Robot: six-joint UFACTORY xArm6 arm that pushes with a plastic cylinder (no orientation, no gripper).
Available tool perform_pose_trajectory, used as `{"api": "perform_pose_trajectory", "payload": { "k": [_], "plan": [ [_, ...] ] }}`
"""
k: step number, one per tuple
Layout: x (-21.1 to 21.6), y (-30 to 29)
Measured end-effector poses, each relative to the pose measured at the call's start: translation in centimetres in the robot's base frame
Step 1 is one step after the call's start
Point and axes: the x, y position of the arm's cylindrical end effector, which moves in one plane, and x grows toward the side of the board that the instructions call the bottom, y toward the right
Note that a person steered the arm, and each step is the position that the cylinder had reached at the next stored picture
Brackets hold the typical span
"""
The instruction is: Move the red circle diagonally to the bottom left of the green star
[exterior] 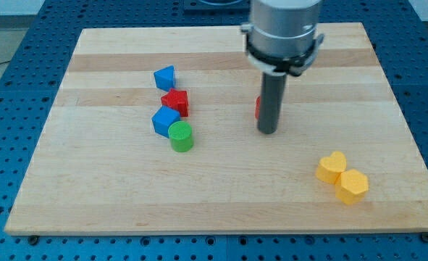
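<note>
Blocks nearest the board's bottom edge are two yellow ones, a yellow hexagon (352,186) toward the bottom right corner and a yellow heart (332,167) touching it on its upper left. Farther up, left of centre, a green cylinder (180,136) sits against a blue cube (164,120), with a red block (176,102) just above them and a second blue block (165,77), of a shape I cannot make out, above that. My tip (267,131) rests on the wood right of centre; I carry no jaws, only a bare dark rod that holds nothing. The red circle (258,108) is almost wholly hidden behind my rod, only a red sliver showing at the rod's left side, so it lies just behind and touching or nearly touching me. The green star is hidden, apparently behind my arm's grey housing near the top right. The board (112,196) is pale striped wood, lying on a blue perforated table (3,109) that borders it all round.
</note>
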Motion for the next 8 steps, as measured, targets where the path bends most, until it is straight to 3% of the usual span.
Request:
{"api": "perform_pose_trajectory", "payload": {
  "k": [1, 2, 3, 4, 5, 7, 8],
  "plan": [
    [-2.1, 2.4],
    [-5.7, -0.1],
    [-3.4, 0.2],
    [-3.6, -6.7],
    [-6.1, -7.3],
    [-6.1, -7.3],
    [-7.9, -3.6]
  ]
}}
